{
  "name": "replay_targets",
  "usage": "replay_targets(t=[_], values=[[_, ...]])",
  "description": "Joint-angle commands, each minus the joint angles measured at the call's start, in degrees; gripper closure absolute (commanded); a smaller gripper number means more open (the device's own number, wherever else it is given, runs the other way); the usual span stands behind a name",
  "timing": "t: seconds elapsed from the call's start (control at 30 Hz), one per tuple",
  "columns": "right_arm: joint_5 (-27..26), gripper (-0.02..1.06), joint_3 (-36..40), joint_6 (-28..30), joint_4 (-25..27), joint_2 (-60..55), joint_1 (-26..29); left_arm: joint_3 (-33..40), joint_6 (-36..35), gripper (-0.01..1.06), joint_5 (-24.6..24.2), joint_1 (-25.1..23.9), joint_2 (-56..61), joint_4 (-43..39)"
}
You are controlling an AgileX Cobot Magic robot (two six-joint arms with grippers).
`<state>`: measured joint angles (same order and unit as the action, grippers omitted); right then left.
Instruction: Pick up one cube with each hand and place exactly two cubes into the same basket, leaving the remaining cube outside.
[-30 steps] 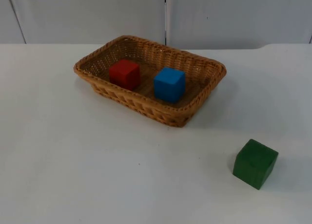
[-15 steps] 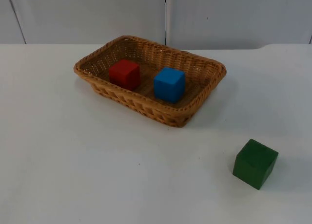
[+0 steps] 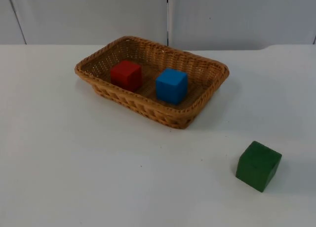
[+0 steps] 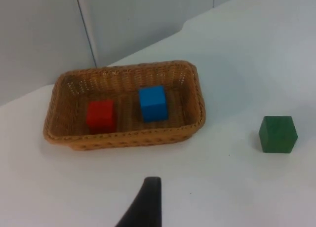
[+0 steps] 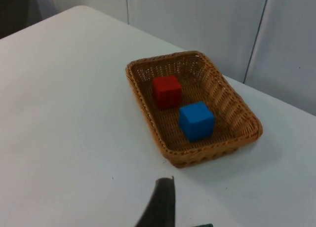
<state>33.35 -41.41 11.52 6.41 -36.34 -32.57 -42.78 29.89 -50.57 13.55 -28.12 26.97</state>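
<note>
Left gripper (image 4: 148, 197) hangs back and high over the near side of the table, one black fingertip in its wrist view, aimed toward the basket; whether its fingers are parted or closed cannot be told, and nothing is seen held. Right gripper (image 5: 163, 200) likewise waits well back from the basket, a single fingertip in view, its finger state not readable either. Both arms look withdrawn, which fits a job that seems finished.

Largest first: the table (image 3: 98, 177) is a plain white top, bare apart from a few tiny dark specks, and it runs to a grey panelled wall (image 3: 222, 15) across the upper edge of the top view, with a dark vertical seam just above the basket.

Next, the basket (image 3: 197, 111), a shallow oblong of woven wicker, sits upper centre in the top view, turned at an angle to the table edge. It is the one shared container, so both cubes lie on its floor.

A green cube (image 3: 258, 166) stands on the bare table at the lower right of the top view, well apart from the basket; it is the one meant to stay outside.

Inside, the blue cube (image 3: 172, 85) rests near the middle of the basket and the red cube (image 3: 126, 75) to its left, close together but apart. That makes exactly two in, one out.
</note>
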Motion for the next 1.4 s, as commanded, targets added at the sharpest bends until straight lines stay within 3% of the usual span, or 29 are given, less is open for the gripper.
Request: replay_targets(t=[0.0,0.37,0.83,1.13,1.37], values=[[0.96,0.29,0.06,-0.15,-0.08,1.34,-0.01,0.27,-0.59,0.13,-0.66,0.3,1.24,-0.63],[2.89,0.29,6.5,-2.17,-0.16,10.52,-0.01,0.27,-7.4,0.13,-4.48,0.3,8.8,-8.04],[9.11,0.29,7.06,-5.32,-0.16,22.97,-0.01,0.38,-14.95,0.13,-9.17,0.3,17.56,-15.49],[17.27,0.29,7.15,-5.36,-0.28,28.5,-0.01,12.54,-22.06,0.13,-8.61,0.3,27.36,-17.44],[21.58,0.29,7.18,-9.62,-3.31,31.94,-0.01,13.12,-23.79,0.13,-9.12,0.3,28.12,-21.42]])
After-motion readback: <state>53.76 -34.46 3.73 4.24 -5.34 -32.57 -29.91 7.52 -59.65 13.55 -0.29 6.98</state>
